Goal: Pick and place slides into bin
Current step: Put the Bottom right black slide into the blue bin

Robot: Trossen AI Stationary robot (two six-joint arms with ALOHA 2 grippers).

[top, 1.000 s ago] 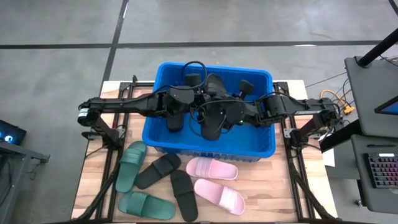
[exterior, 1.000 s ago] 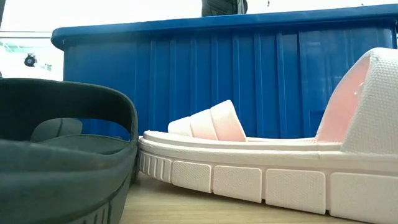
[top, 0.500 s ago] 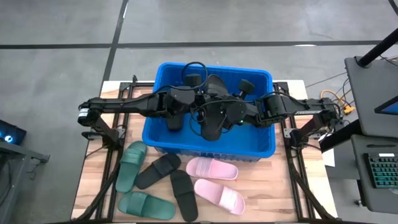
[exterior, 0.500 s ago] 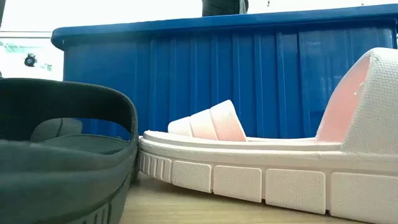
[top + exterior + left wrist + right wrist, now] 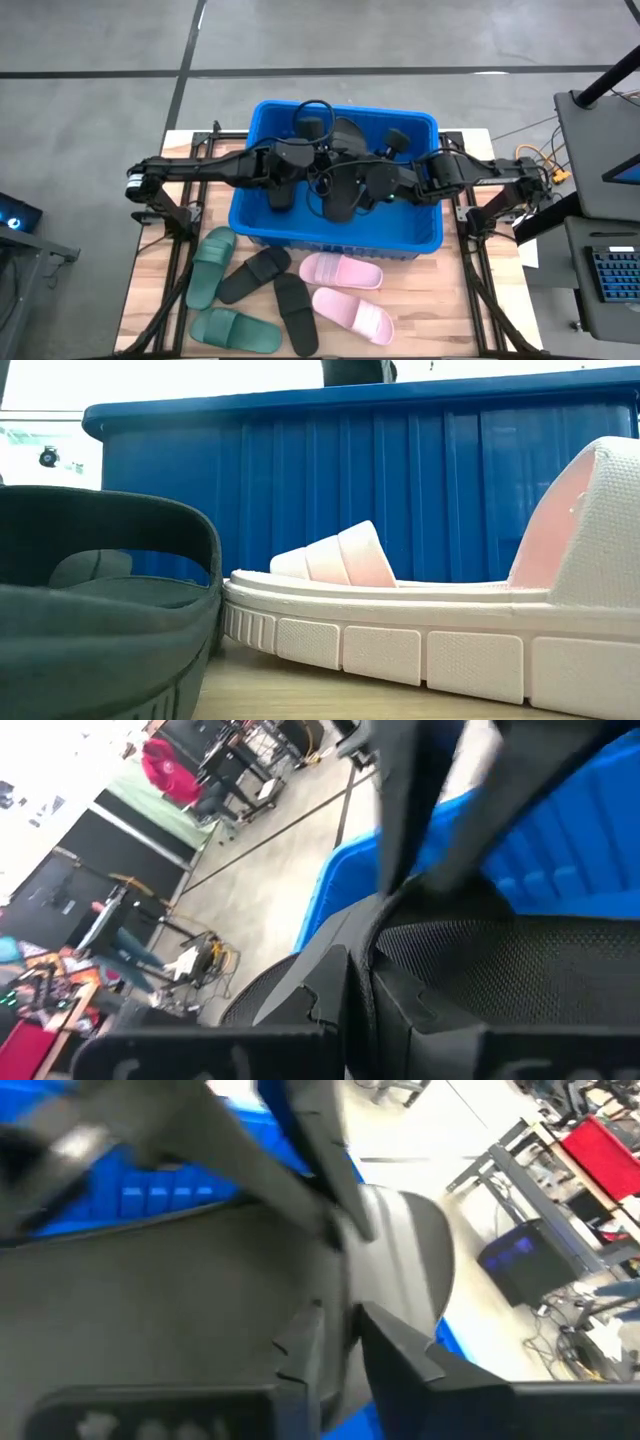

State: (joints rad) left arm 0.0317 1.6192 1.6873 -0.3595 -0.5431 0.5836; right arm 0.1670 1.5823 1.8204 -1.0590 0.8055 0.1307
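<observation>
A black slide (image 5: 341, 195) hangs over the blue bin (image 5: 340, 243), between my two grippers. My left gripper (image 5: 322, 168) comes from the table's left and is shut on it. My right gripper (image 5: 358, 185) comes from the right, with the same slide between its fingers. A dark shape (image 5: 282, 196) under the left arm may be another black slide in the bin. On the table before the bin lie two green slides (image 5: 210, 265), two black slides (image 5: 255, 273) and two pink slides (image 5: 340, 270), soles down. My left gripper (image 5: 358, 1005) pinches a thin edge of the black slide (image 5: 385, 925) between its two fingers (image 5: 330, 1010). It comes nearly level from the table's left. The slide is clear of the bin's floor. My right gripper (image 5: 340, 1355) has the slide's grey edge (image 5: 345, 1295) between its two fingers (image 5: 400, 1365), which stand a little apart, and the edge fills the gap. It slants down from the table's right.
The bin's blue wall (image 5: 400, 490) fills the low view behind a pink slide (image 5: 400, 630) and a dark slide (image 5: 100, 610). Both arms' frames stand at the table's left and right edges. A desk with a keyboard (image 5: 610, 275) stands off the table's right.
</observation>
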